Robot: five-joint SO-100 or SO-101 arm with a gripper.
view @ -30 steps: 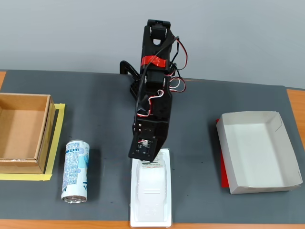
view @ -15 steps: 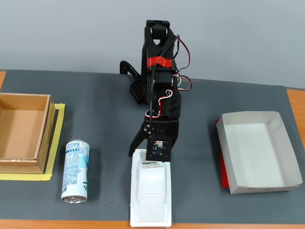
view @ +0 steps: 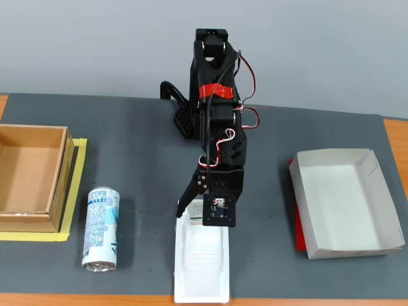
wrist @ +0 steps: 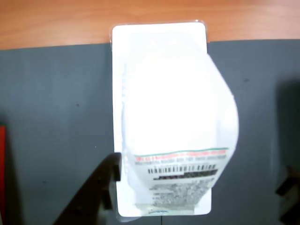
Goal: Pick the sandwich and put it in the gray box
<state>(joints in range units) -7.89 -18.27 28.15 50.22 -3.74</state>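
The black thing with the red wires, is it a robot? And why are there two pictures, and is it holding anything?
Yes, it's a small robot arm with a two-finger gripper, like a pincer. The fixed view is taken from a camera above the table. The wrist view comes from a camera riding on the arm, looking down at a slant. On the dark mat lie a white wrapped sandwich, a drink can on its side, a brown cardboard box and a pale gray box, which is empty. The gripper is open, just above the sandwich's label end. One finger is beside the pack. Nothing is held yet.
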